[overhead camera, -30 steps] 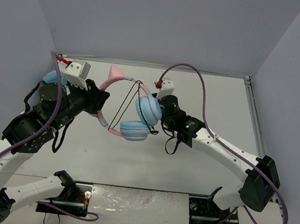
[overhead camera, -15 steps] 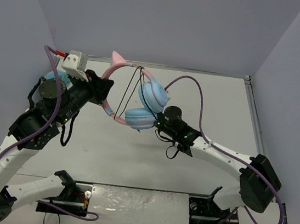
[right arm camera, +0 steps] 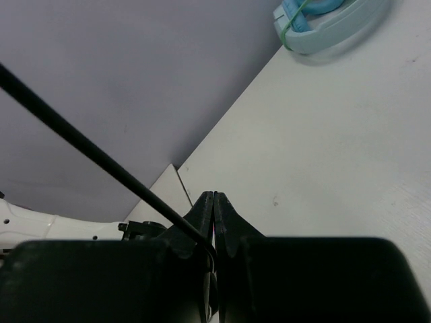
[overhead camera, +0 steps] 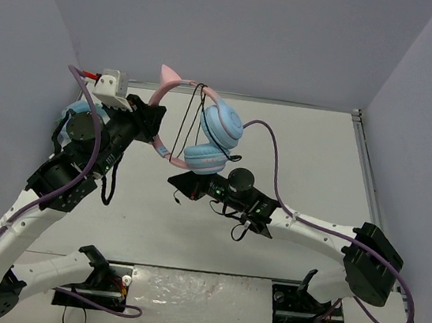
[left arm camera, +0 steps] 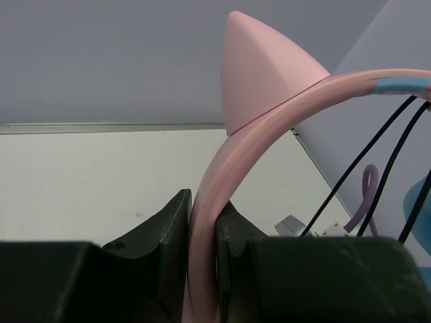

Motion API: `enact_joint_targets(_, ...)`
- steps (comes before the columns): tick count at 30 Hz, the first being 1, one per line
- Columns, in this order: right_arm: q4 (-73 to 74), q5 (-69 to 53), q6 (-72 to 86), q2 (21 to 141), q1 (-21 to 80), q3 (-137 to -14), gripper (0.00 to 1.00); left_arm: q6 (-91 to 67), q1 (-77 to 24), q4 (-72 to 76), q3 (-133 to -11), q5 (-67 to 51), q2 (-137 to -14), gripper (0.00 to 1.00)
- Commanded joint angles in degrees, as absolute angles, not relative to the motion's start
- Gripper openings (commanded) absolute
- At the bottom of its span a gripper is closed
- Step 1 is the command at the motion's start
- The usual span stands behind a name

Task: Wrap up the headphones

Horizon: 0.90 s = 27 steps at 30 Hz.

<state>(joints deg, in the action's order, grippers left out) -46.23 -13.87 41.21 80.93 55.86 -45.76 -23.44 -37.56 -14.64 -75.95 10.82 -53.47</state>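
The headphones hang in the air; their pink cat-eared headband is clamped in my left gripper. The two light blue ear cups hang at the right end. The thin black cable crosses the headband arch in a couple of strands. In the left wrist view my left gripper is shut on the pink band below the cat ear. My right gripper is below the cups, pointing left. In the right wrist view it is shut on the taut black cable.
A light blue looped item lies on the table at the far left, mostly hidden behind my left arm in the top view. Grey walls close in the table at the back and on both sides.
My right gripper has swung from the right of the ear cups to below and left of them, taking the cable with it. My left gripper has lifted the headband slightly towards the back.
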Motion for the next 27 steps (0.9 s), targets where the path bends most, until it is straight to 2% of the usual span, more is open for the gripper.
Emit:
enact_joint_targets(1,-53.7,-12.4,42.7,79.9,57.8,-45.6,0.0,-25.6,-37.9,-1.3,-76.8,14.7,-53.7,0.0)
enact_joint_targets(27,-66.7,-11.7,49.9,81.7,63.3,-39.9,0.0,-18.8,-37.9,5.4,-75.2,28.7,-56.7,0.0)
